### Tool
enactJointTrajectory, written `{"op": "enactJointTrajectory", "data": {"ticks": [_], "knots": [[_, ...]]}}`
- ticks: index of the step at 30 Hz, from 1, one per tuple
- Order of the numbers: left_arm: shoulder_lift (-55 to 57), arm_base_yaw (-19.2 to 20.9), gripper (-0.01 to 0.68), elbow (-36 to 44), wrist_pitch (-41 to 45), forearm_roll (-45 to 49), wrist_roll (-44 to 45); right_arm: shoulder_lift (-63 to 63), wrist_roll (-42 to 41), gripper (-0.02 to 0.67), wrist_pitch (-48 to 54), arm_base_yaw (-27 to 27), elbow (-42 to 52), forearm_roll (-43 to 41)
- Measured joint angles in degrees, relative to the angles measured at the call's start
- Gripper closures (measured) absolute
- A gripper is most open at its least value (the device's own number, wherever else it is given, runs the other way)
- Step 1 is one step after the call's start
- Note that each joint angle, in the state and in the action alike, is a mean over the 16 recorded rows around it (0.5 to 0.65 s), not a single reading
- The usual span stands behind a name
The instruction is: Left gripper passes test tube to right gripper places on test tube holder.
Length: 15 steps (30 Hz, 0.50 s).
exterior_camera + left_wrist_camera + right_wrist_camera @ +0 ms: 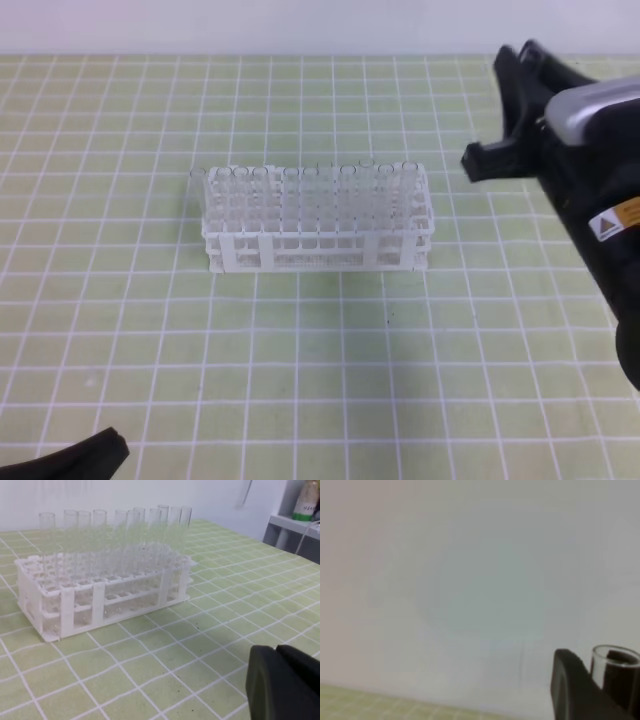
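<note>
One green gridded mat (pixel 120 330), one white test tube holder (pixel 316 245) mid-scene with roughly ten clear tubes upright, right gripper (pixel 600 685) at far right clamped around one test tube (pixel 615 656), axis upright, open mouth upward, left gripper (pixel 278 666) near left, clenched, empty.

Test tube (pixel 615 665) mostly cut off.
</note>
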Motion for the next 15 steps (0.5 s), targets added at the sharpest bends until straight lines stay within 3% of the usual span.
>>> {"op": "enactJointTrajectory", "data": {"ticks": [15], "knots": [[0.21, -0.04, 0.675, 0.45, 0.36, 0.85, 0.12, 6.27, 2.57, 0.558, 1.91, -0.29, -3.08, -6.04]]}}
